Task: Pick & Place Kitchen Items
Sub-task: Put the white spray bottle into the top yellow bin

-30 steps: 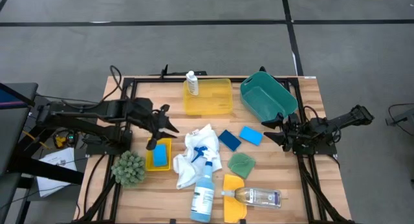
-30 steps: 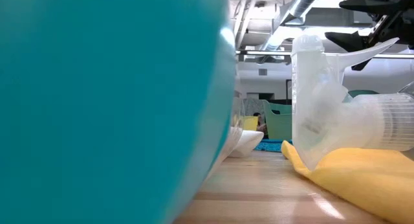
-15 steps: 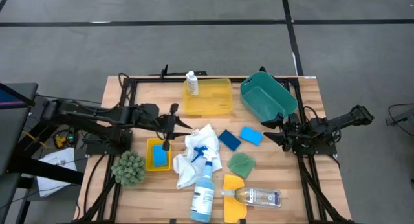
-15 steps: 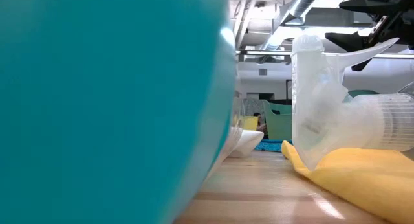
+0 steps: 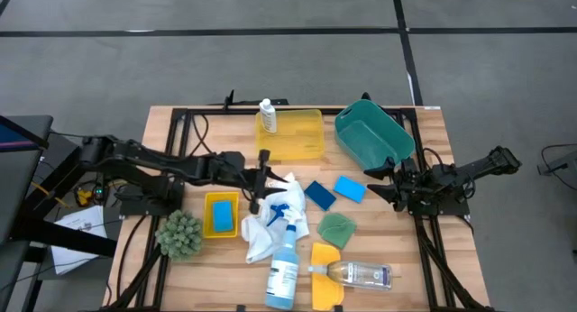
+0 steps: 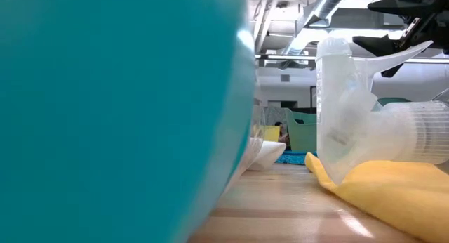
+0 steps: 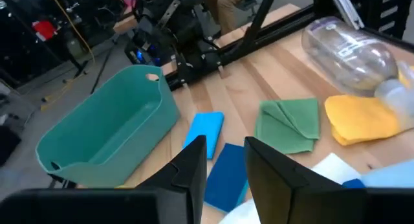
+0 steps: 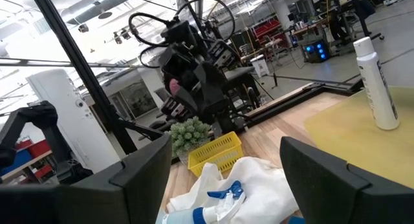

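My left gripper point(image 5: 266, 181) hovers over the left edge of the crumpled white cloth point(image 5: 270, 213), open by a narrow gap point(image 7: 226, 156) with nothing in it. Past its fingers lie a dark blue sponge point(image 7: 226, 179), a light blue sponge point(image 7: 206, 128) and a folded green cloth point(image 7: 291, 123). The blue-liquid spray bottle point(image 5: 285, 258) lies on the white cloth's near part. The clear bottle point(image 5: 361, 274) rests on a yellow cloth point(image 5: 326, 262). A white bottle point(image 5: 267, 116) stands in the large yellow tray point(image 5: 290, 136). My right gripper point(image 5: 383, 181) waits open at the right.
A teal bin point(image 5: 374, 133) stands at the far right. A small yellow tray point(image 5: 221, 215) holding a blue sponge sits left of the white cloth, with the spiky green ball point(image 5: 179, 234) beside it. Bare wood shows along the near left edge.
My left gripper has travelled toward the table's right edge, from above the small yellow tray to the left edge of the white cloth. It has sunk a little and rolled about its own axis. No item has moved.
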`<state>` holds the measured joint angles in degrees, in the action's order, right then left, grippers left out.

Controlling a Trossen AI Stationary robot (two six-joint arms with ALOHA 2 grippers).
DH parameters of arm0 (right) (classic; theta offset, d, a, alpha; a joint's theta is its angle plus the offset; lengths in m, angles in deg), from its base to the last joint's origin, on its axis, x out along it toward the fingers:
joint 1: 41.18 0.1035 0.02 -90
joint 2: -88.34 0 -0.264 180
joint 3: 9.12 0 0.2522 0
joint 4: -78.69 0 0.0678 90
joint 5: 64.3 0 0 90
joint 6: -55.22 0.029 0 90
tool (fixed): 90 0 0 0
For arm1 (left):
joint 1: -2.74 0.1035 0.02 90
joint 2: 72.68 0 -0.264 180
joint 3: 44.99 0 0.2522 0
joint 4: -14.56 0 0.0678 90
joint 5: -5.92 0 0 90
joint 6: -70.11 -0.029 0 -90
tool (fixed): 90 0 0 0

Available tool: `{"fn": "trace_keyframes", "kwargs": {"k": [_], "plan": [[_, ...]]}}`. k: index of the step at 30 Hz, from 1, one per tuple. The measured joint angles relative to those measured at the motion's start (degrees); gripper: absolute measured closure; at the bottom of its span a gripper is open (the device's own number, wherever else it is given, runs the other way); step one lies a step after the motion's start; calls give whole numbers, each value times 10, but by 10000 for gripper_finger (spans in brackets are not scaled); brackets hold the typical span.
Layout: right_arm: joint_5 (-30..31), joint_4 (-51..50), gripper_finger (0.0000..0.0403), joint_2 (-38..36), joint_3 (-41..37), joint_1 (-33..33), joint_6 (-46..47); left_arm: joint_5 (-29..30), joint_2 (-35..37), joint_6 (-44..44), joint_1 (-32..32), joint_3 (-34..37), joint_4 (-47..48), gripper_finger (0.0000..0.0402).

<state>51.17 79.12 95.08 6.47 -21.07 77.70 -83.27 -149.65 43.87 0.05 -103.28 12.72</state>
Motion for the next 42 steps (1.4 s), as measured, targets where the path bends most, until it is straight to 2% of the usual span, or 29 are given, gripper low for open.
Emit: {"fn": "trace_keyframes", "kwargs": {"k": [4,10,12,18,22,34,42], "plan": [[0,0,125,0,0,0,0,44,-46,-33,-16,-46,-6,302],[0,0,125,0,0,0,0,138,-143,-134,-44,-130,-3,299],[0,0,125,0,0,0,0,147,-173,-158,-48,-154,2,290],[-1,-1,125,0,0,0,0,140,-250,-186,-54,-201,0,241],[-1,-3,125,0,0,0,0,137,-298,-186,-52,-216,3,223],[-1,-4,125,0,0,0,0,128,-382,-183,-40,-248,0,220],[-1,-5,125,0,0,0,0,97,-399,-170,-20,-253,7,220]]}}
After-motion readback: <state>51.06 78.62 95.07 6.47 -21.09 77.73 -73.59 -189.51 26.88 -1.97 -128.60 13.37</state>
